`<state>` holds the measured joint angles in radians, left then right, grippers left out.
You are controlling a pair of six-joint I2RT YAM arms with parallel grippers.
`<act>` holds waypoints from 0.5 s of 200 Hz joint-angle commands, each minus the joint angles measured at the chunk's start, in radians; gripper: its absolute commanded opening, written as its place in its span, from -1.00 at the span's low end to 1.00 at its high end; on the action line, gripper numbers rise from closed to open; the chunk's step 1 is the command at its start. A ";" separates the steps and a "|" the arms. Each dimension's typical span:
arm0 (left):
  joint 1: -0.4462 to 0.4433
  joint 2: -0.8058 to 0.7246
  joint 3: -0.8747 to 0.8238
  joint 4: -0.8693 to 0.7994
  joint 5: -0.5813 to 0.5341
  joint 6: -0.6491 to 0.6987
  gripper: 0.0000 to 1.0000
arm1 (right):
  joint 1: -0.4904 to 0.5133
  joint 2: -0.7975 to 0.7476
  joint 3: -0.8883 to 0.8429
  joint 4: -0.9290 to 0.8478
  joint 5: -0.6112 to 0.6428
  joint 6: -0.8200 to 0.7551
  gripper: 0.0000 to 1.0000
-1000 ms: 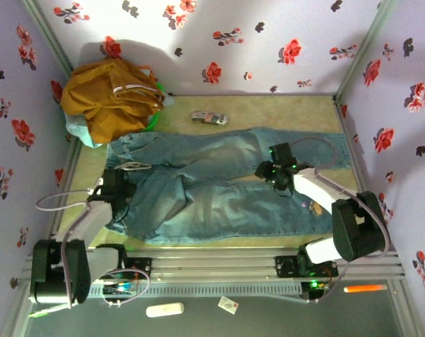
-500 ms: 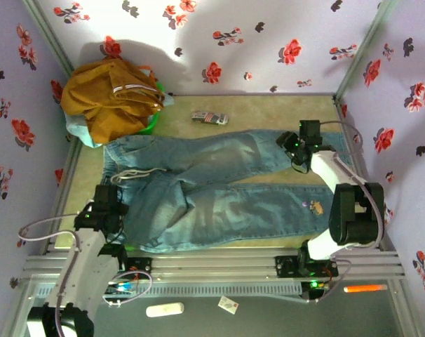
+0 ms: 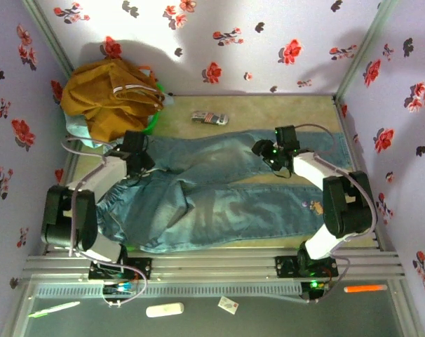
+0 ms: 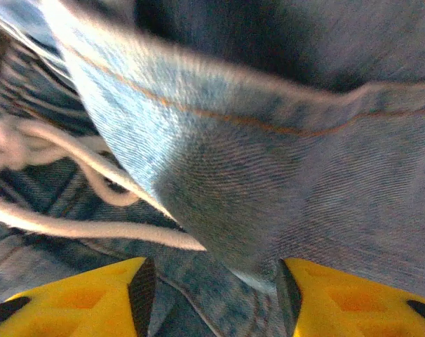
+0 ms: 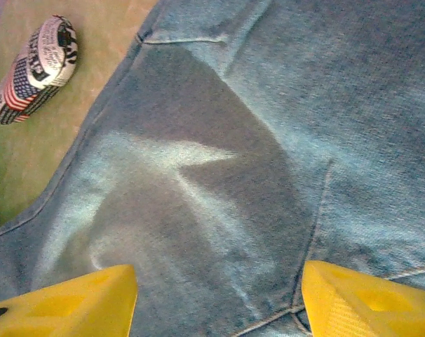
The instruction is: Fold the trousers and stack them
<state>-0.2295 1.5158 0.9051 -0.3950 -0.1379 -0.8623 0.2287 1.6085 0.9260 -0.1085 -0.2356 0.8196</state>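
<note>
Worktop (image 3: 282, 112): pale green mat, most of it under the trousers (image 3: 219, 189). Trousers lie flat-ish and unfolded, long axis running left–right across the worktop. Waist is at the left end, hems at the right, w/ one leg far and one near.

Mustard garment (image 3: 111, 98) is heaped at the far-left corner, just beyond the waist and not part of the job.

Left pincer (image 3: 137, 151) is down at the waist's far edge. In the wrist view the left pincer (image 4: 209, 295) is spread wide, w/ a raised denim fold right ahead btwn the yellow fingers, not clamped. Right pincer (image 3: 265, 151) hovers over the far leg, approx mid-length. The wrist view shows it (image 5: 216, 298) wide too, w/ nothing held and flat denim w/ a seam below.

Key relation: each arm sits over its own end of the far edge, left nearer the waist, right nearer the leg. So the cloth lies straight under both, and a fold prob. means gripping that far edge and bringing it toward the near leg, across the long axis.

Small striped case (image 3: 210, 118) sits on bare worktop beyond the far leg, clear of the denim (image 5: 34, 70). Pale drawstring (image 4: 93, 182) trails loose beside the left fingers and could snag.
</note>
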 commanded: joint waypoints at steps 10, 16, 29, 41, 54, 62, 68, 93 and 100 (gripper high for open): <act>0.029 -0.005 -0.180 0.134 -0.016 -0.086 -0.08 | -0.077 -0.064 -0.030 -0.044 0.013 -0.030 0.29; 0.049 -0.012 -0.225 0.144 -0.015 -0.114 -0.16 | -0.099 -0.070 -0.032 -0.050 0.009 -0.033 0.29; 0.102 -0.044 -0.315 0.164 0.002 -0.148 -0.31 | -0.147 -0.083 -0.032 -0.057 0.000 -0.036 0.30; 0.143 -0.122 -0.377 0.144 0.003 -0.183 -0.33 | -0.181 -0.094 -0.032 -0.052 -0.010 -0.028 0.29; 0.204 -0.214 -0.427 0.099 0.005 -0.209 -0.30 | -0.209 -0.098 -0.033 -0.027 -0.042 -0.003 0.29; 0.241 -0.268 -0.438 0.052 0.019 -0.220 -0.29 | -0.222 -0.098 -0.031 -0.013 -0.055 0.013 0.28; 0.270 -0.306 -0.439 0.029 0.042 -0.214 -0.28 | -0.228 -0.096 -0.025 -0.007 -0.058 0.021 0.28; 0.364 -0.412 -0.376 -0.079 0.111 -0.173 -0.19 | -0.255 -0.070 0.017 -0.009 -0.039 0.049 0.29; 0.398 -0.419 -0.354 -0.103 0.139 -0.164 -0.18 | -0.265 -0.062 0.029 -0.002 -0.034 0.062 0.29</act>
<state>0.0845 1.1477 0.4961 -0.3367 -0.0635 -1.0348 -0.0109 1.5318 0.9054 -0.1265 -0.2604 0.8333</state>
